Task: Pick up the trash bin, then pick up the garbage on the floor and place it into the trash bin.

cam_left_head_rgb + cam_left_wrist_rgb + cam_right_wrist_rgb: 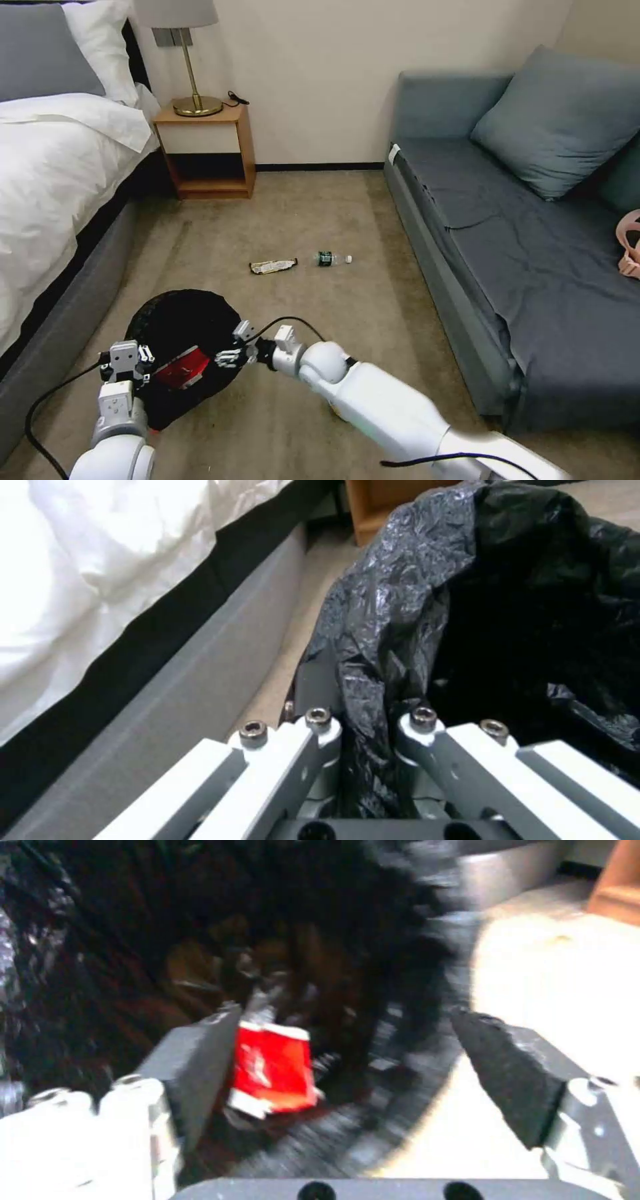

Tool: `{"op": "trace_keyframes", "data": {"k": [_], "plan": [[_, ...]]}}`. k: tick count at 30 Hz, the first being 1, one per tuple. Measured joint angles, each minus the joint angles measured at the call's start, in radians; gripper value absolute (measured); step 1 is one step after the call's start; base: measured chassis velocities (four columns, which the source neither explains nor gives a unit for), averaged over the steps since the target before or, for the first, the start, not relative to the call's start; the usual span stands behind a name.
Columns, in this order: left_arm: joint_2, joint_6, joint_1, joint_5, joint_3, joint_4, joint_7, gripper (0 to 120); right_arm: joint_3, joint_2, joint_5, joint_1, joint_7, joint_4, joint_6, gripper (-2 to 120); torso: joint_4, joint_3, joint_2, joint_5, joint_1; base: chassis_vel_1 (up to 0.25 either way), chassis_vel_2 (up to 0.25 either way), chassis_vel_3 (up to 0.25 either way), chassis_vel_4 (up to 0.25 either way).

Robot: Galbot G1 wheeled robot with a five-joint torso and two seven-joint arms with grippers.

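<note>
- the trash bin [175, 333], lined with a crinkly black bag [427, 605], hangs tilted above the carpet [320, 220] at about 7 o'clock in the head view, beside the bed [53, 180].
- the left tool [125, 363] sits at the bin's 8 o'clock edge, its jaws narrow and pinching the rim and bag fold between them.
- the right tool [230, 357] is at the bin's 3 o'clock rim, jaws wide and holding nothing; one pad [200, 1065] is over the mouth, the other over the carpet outside.
- a flattened red-and-white paper cup [273, 1067] lies inside the bin, with something brown [193, 965] deeper in that is too blurred to name.
- the yellow-silver snack wrapper [272, 266] lies on the carpet mid-room, toward 1 to 2 o'clock from the bin.
- the small clear bottle [332, 258] with a green label lies just beside the wrapper at its 3 o'clock, apart from it.
- a grey sofa [520, 253] runs along the 3 o'clock side, and a nightstand [207, 150] with a lamp stands at 11 o'clock.
</note>
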Motion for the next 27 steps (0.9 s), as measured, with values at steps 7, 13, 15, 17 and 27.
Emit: {"op": "trace_keyframes", "data": {"k": [7, 13, 15, 17, 27], "plan": [[0.020, -0.017, 0.004, -0.015, -0.011, 0.022, -0.004, 4, 0.020, -0.211, 0.012, 0.000, 0.021, 0.140, -0.057, 99, 0.0003, 0.000, 0.000, 0.0000, 0.000, 0.000, 0.000, 0.000, 0.000], [0.044, -0.020, 0.003, -0.023, -0.020, 0.052, -0.005, 4, 0.044, -0.423, 0.007, -0.056, 0.028, 0.232, -0.160, 100, -0.0003, 0.000, 0.000, 0.0001, 0.000, 0.000, 0.000, 0.000, 0.000], [0.048, -0.022, 0.004, -0.025, -0.022, 0.057, -0.006, 4, 0.046, -0.446, 0.004, -0.073, 0.027, 0.238, -0.168, 100, 0.0000, 0.000, 0.000, 0.0000, 0.000, 0.000, 0.000, 0.000, 0.000], [0.053, -0.028, 0.004, -0.028, -0.024, 0.071, -0.011, 4, 0.049, -0.485, -0.010, -0.124, 0.019, 0.242, -0.174, 100, 0.0002, 0.000, 0.000, 0.0001, 0.000, 0.000, 0.000, 0.000, 0.000], [0.038, -0.034, 0.011, -0.029, -0.005, 0.070, -0.013, 4, 0.129, -0.461, -0.105, -0.302, -0.009, 0.149, -0.147, 100, 0.0000, 0.000, 0.000, -0.0003, 0.000, 0.000, 0.000, 0.000, 0.000]]}}
